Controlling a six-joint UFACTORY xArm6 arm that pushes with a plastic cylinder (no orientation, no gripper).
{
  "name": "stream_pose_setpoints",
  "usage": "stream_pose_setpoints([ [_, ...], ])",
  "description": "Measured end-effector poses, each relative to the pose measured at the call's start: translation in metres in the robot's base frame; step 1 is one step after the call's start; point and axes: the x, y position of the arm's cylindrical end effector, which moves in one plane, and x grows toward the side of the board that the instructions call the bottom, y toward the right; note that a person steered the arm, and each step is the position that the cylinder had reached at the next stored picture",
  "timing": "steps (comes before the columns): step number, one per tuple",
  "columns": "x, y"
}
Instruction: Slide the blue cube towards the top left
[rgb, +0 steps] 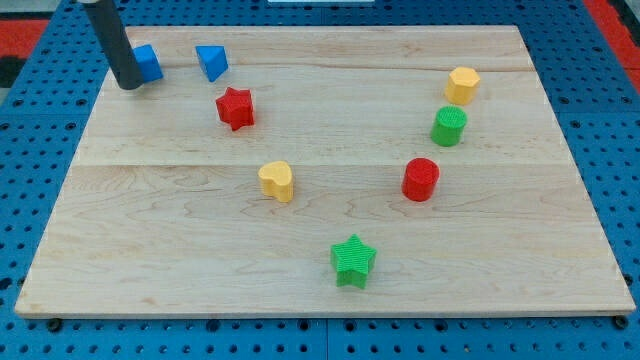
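Note:
The blue cube sits near the top left corner of the wooden board. My dark rod comes down from the view's top left, and my tip rests on the board just left of and slightly below the blue cube, touching or nearly touching its left side. A second blue block, wedge-shaped, lies a short way to the right of the cube.
A red star lies below the blue wedge. A yellow heart is at centre left and a green star at bottom centre. On the right stand a yellow hexagonal block, a green cylinder and a red cylinder.

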Motion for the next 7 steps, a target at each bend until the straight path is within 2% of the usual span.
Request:
stream_pose_setpoints([
  [3, -0.059, 0.000],
  [6, -0.081, 0.016],
  [7, -0.081, -0.022],
])
